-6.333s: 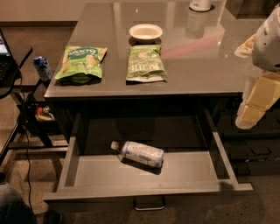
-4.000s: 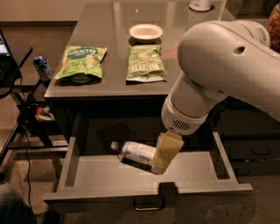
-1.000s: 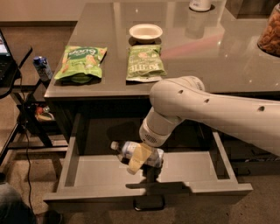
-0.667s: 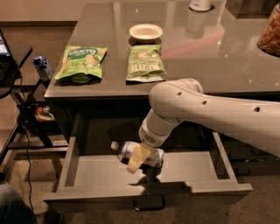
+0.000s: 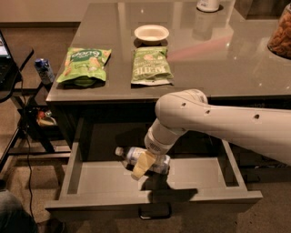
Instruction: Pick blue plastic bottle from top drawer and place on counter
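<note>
Brown carpet (image 5: 273, 214) is seen along the bottom edge, with a dark shape cut off in the lower left corner that cannot be identified. One top drawer (image 5: 104, 179) is pulled out toward the camera, and a single small metal handle (image 5: 154, 212) is seen under its front panel. One blue plastic bottle (image 5: 133, 154) is found in the drawer, lying on its side on the flat bottom near the back, with its white cap pointing left. Much of the bottle is covered by the gripper (image 5: 143, 164), which is lowered into the drawer and set against the bottle's middle. Whether the gripper is closed on the bottle or merely resting over it cannot be told. One thick white arm (image 5: 218, 119) is stretched in from the right edge, where it is cut off.

Behind the drawer, the counter (image 5: 227, 63) is seen, grey and glossy. Two green snack bags are laid flat near its front edge, the left bag (image 5: 85, 65) and the right bag (image 5: 151, 66) well apart. One white bowl (image 5: 151, 33) is placed just behind the right bag. At the far edge, one white container (image 5: 208, 4) is cut off by the top of the frame, and one jar (image 5: 280, 32) of brown contents is cut off at the right. To the left, one small blue can (image 5: 44, 71) is seen beside a black stand (image 5: 16, 68).
</note>
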Available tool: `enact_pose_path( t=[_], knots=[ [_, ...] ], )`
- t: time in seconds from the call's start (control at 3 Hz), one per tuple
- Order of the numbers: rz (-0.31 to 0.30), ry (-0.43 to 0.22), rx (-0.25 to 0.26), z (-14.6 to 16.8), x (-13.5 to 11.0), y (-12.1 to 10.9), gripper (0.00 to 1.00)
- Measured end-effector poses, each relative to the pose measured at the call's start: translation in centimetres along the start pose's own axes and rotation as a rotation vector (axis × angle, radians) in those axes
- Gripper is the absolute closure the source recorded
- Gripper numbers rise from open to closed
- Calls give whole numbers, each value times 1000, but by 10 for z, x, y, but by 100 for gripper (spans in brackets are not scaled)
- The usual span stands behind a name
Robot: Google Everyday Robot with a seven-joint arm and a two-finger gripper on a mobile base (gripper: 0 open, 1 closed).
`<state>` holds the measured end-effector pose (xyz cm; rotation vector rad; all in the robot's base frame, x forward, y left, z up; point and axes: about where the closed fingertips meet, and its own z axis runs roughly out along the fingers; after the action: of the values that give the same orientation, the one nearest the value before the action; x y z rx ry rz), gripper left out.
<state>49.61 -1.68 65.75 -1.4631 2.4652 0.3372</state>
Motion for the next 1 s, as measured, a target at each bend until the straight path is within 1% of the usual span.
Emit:
enact_pose_path(
  t=[0.33,0.67,1.0],
  knots=[
    [18,-6,-2,13,2,-6,0],
    [36,-7,-39,39,16,-15,0],
    [42,-8,-48,44,22,-18,0]
  ],
)
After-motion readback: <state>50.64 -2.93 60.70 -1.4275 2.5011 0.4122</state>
